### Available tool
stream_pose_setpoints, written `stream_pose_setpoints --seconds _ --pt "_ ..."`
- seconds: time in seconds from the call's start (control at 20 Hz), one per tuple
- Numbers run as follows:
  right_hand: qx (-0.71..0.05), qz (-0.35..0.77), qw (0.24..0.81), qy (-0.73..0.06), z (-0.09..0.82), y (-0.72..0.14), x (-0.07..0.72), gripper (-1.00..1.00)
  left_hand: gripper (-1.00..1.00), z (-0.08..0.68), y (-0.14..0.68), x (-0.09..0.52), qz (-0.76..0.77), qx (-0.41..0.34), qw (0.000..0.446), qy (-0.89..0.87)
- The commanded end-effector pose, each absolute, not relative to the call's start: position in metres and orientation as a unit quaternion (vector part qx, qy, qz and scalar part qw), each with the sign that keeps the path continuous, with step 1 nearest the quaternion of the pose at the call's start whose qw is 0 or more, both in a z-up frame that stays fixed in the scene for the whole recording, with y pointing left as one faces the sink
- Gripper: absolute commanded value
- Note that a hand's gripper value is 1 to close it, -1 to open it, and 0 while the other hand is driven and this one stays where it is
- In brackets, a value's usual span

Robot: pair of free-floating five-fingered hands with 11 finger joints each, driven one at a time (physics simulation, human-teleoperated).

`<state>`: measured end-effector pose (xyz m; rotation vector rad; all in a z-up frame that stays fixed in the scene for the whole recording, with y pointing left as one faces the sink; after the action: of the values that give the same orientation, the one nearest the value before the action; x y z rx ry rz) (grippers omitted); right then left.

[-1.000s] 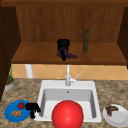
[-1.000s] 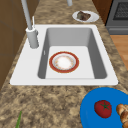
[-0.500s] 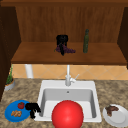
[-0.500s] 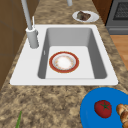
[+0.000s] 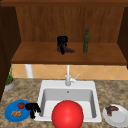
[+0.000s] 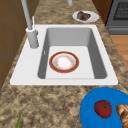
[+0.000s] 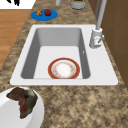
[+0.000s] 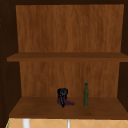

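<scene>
the right hand [image 5: 62, 43] is up on the shelf [image 5: 37, 56], fingers curled on the grapes [image 5: 67, 50] near the middle. the bottle [image 5: 86, 41] stands near; a bump could tip it. the left hand [image 5: 32, 108], curled, holds nothing by the blue plate [image 5: 10, 115].

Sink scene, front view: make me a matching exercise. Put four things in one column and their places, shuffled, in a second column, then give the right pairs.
Things:
1. green bottle
2. tomato
3. red-rimmed white plate
4. purple grapes

Places:
A. on the blue plate, left of the sink
B. in the sink basin
C. upright on the shelf, right of the hand there
D. on the shelf, under the right hand

Pairs: 1-C, 2-A, 3-B, 4-D

The left hand is at the blue plate's right edge.
</scene>
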<state>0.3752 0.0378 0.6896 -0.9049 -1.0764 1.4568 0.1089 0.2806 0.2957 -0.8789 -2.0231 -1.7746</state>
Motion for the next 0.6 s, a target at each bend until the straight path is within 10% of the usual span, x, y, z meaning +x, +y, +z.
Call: stream_pose_setpoints --seconds 0.0,0.55 --pt "-0.386 0.619 0.522 -0.443 0.659 0.043 0.406 1.0 0.0 0.296 0.281 0.109 -0.619 -0.307 0.155 -0.706" --pt "-0.374 0.63 0.493 -0.469 0.57 0.034 0.453 1.0 0.0 0.296 0.281 0.109 -0.619 -0.307 0.155 -0.706"
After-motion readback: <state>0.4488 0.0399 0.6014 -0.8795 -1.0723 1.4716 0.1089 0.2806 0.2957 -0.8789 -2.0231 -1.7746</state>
